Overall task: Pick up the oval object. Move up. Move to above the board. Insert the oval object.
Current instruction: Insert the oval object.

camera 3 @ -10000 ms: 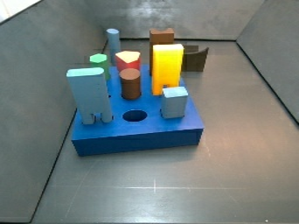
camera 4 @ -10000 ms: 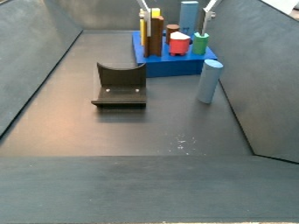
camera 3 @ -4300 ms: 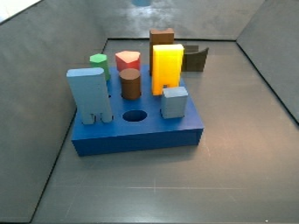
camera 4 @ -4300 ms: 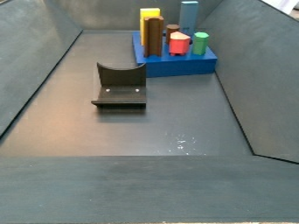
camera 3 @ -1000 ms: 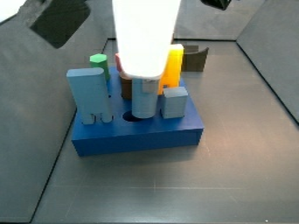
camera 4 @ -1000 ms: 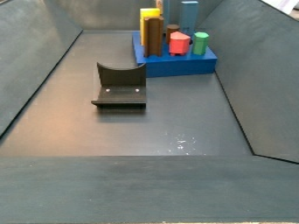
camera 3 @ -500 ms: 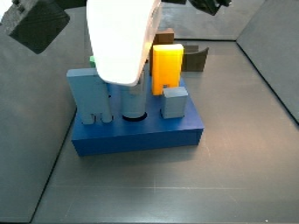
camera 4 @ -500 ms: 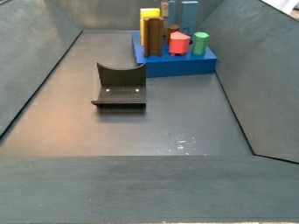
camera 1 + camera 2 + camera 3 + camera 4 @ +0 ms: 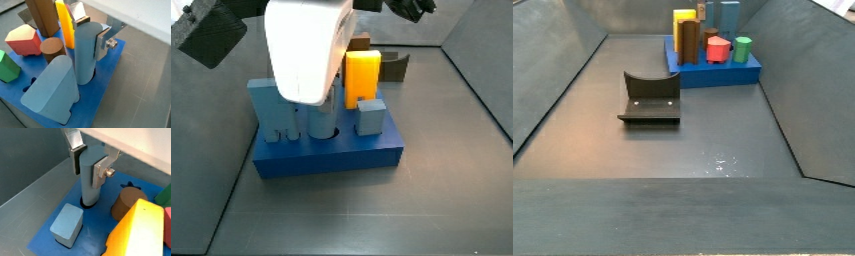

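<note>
wrist views both show the gripper (image 9: 88,159) closed on the oval object (image 9: 90,180), its silver plates clamped on the post's upper part while the foot is over a hole in the board (image 9: 100,223), off to one side. in a wrist view the post (image 9: 85,52) stands upright between the yellow block (image 9: 64,22) and the wide light-blue block (image 9: 53,90), close to both, with the brown cylinder (image 9: 51,46) just beside it. the foot looks not yet seated, still over the hole's rim.

in a side view the arm's white body hides most of the post, and only its lowest part (image 9: 322,126) shows at the hole, beside the small grey-blue block (image 9: 370,116).

the post looks rigid and light, with a smooth, likely slippery skin. its curved faces give flat pads little contact, so a grip high on the broad faces, as here, seems right. it should slide down straight; any tilt could jam it against the hole's edge.
</note>
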### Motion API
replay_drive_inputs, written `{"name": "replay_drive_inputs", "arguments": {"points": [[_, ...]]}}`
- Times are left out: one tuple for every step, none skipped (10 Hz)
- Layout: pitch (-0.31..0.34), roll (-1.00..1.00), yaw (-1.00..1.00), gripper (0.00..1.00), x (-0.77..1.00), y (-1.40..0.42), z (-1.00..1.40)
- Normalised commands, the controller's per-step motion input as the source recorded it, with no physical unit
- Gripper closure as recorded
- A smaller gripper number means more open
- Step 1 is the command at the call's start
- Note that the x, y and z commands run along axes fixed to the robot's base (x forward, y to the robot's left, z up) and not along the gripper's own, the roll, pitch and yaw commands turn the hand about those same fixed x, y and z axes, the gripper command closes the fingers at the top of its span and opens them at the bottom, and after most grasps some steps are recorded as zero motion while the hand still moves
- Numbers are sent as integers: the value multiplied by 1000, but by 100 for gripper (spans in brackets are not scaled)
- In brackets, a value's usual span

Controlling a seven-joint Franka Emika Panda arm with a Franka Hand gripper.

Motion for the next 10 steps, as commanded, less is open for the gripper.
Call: {"name": "replay_drive_inputs", "arguments": {"points": [[0, 60, -151, 100, 0, 131, -340], [-40, 83, -123, 100, 0, 23, -406], [-170, 0, -94, 100, 0, 0, -554], [-213, -113, -86, 100, 191, 23, -280], [-326, 0, 0, 100, 149, 46, -343], [-451, 0, 183, 100, 0, 40, -294], [-467, 3, 231, 100, -49, 97, -283], [-404, 104, 280, 100, -343, 94, -431], [-177, 277, 257, 100, -237, 0, -677], [-111, 207, 174, 100, -31, 0, -620]]}}
